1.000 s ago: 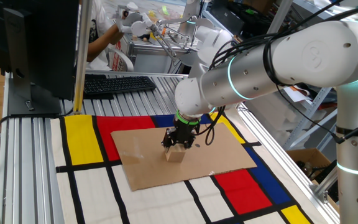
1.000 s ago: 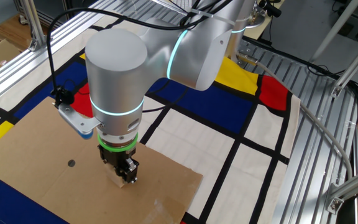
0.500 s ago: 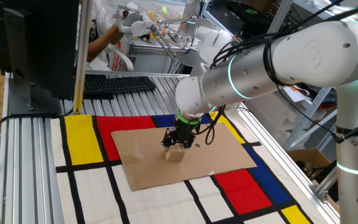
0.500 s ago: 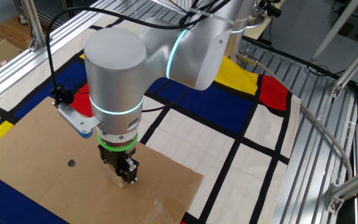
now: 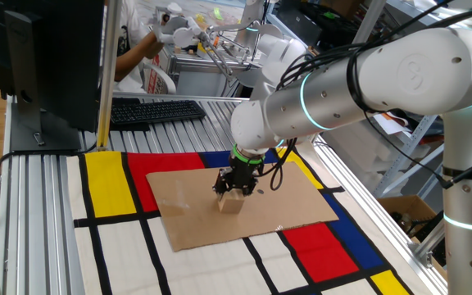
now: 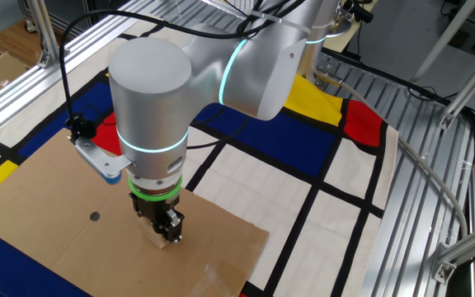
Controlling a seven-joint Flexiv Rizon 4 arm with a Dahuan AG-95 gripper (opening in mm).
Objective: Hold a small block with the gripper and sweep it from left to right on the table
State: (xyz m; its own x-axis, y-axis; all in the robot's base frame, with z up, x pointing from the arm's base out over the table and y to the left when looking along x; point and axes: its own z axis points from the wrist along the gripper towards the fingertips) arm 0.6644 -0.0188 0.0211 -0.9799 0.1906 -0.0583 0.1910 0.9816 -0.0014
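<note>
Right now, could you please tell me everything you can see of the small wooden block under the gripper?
The small block is a plain, light tan cube that looks like bare wood, with no markings visible. It sits upright and flat on the brown cardboard sheet, roughly in the sheet's middle. The gripper points straight down onto it, its black fingers closed against the block's upper sides, so the top is partly hidden. In the other fixed view only a pale lower corner shows beneath the fingers.

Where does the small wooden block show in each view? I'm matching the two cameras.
One fixed view: the small block sits at picture centre, under the gripper, on the cardboard sheet.
The other fixed view: lower left of centre, mostly hidden beneath the gripper.
Shared landmark: the gripper's green ring.
</note>
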